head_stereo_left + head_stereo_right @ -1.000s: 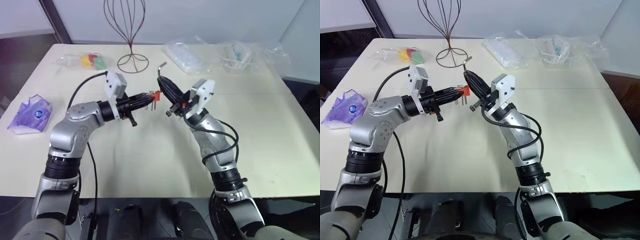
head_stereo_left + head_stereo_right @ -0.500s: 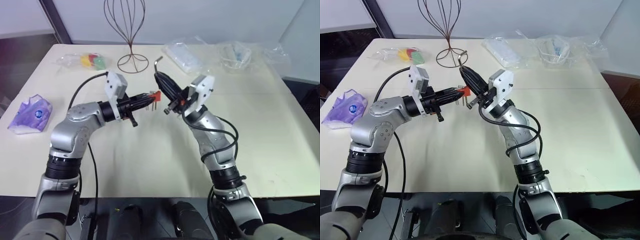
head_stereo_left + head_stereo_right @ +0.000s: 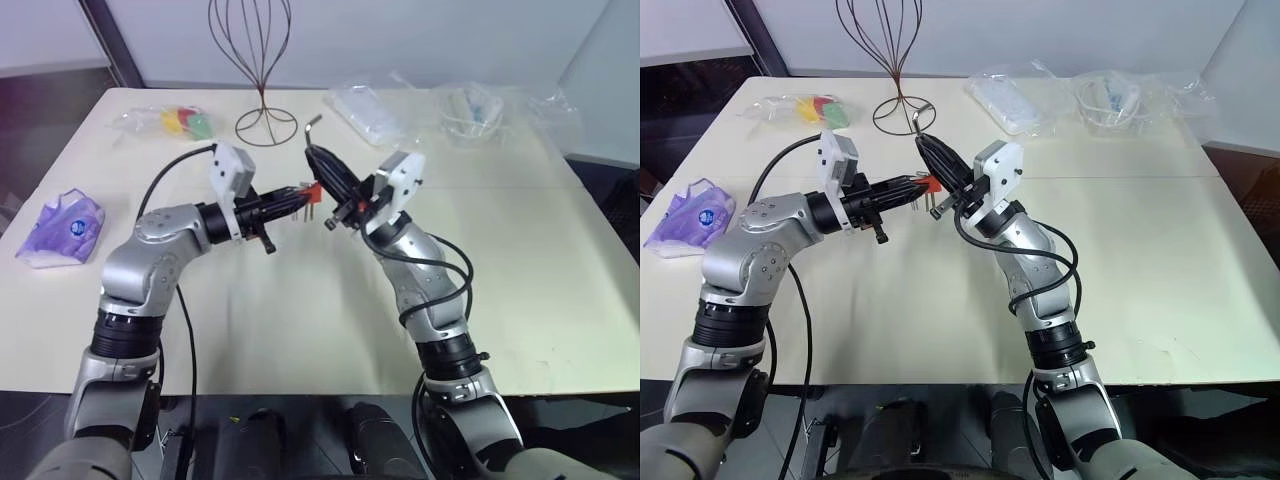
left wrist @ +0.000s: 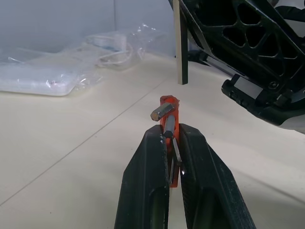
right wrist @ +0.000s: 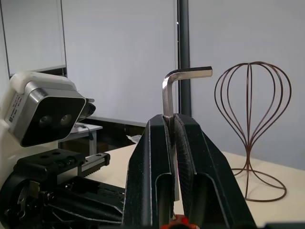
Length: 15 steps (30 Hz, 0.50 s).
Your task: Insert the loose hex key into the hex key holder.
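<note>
Hex key holder [image 4: 167, 110] sits pinched between my left fingers [image 4: 145, 191], which are closed tight on the red-orange block so that its tip and a couple of short grey keys stick out just past my fingertips. My left gripper [image 3: 302, 198] points roughly level toward my right one, held up above the table [image 3: 300, 320]. My right gripper [image 3: 318, 158] is clamped shut on the loose hex key [image 5: 177, 85]: the long leg runs down between the two black fingers [image 5: 148, 157] and the short bent leg pokes out sideways above the fingertips. From my right wrist the holder is hidden behind my fingers, and from my left wrist the lower end of the held key hangs just above and a little beyond the holder's tip, near it but not touching. The two grippers cross close together over the middle of the table. Beyond my fingertips stand a wire stand [image 3: 258, 70] and several clear bags [image 3: 372, 110]; a purple packet [image 3: 62, 228] lies well out to my left.
</note>
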{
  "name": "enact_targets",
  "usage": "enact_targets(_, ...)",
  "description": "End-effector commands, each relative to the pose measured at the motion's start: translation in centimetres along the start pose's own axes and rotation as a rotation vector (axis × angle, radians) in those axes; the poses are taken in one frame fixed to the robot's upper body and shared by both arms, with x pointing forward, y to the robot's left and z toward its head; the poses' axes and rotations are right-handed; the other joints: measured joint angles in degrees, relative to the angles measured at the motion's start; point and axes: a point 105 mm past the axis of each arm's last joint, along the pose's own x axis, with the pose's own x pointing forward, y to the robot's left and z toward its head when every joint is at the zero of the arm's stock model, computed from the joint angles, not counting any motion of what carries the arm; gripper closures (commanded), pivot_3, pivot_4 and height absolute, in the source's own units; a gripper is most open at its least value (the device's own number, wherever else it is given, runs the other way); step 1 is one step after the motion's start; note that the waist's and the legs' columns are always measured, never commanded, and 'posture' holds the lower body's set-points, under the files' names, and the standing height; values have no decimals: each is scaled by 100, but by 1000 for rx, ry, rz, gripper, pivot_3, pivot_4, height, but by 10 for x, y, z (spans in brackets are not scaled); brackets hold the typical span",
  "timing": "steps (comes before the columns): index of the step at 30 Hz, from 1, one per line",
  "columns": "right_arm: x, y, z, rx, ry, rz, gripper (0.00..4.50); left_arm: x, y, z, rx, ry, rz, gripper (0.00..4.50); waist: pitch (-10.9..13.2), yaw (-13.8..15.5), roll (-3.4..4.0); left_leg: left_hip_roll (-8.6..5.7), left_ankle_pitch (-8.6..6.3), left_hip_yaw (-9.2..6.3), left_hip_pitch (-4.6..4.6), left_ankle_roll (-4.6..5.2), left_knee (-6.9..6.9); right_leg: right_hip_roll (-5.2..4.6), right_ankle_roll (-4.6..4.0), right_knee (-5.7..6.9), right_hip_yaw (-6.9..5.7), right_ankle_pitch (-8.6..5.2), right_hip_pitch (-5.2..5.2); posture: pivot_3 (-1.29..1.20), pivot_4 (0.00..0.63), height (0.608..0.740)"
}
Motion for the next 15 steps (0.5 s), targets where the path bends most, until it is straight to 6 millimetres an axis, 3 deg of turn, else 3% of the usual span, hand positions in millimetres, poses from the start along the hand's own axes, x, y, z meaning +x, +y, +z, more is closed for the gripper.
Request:
enact_targets(1,2,3,7,-15,-39,12,4468,0,-4,14,38,-40,-13,4500,0,0,0,0,0,0,0,0,0,0,0,0,0,0,0,0,150,740)
enact_targets(15,0,-2,0,-21,-27,-4,4468,-1,-6,18,29,-50,-20,4500,0,-1,0,0,1,0,0,-1,0,0,0,2,0,0,-1,0,150,740)
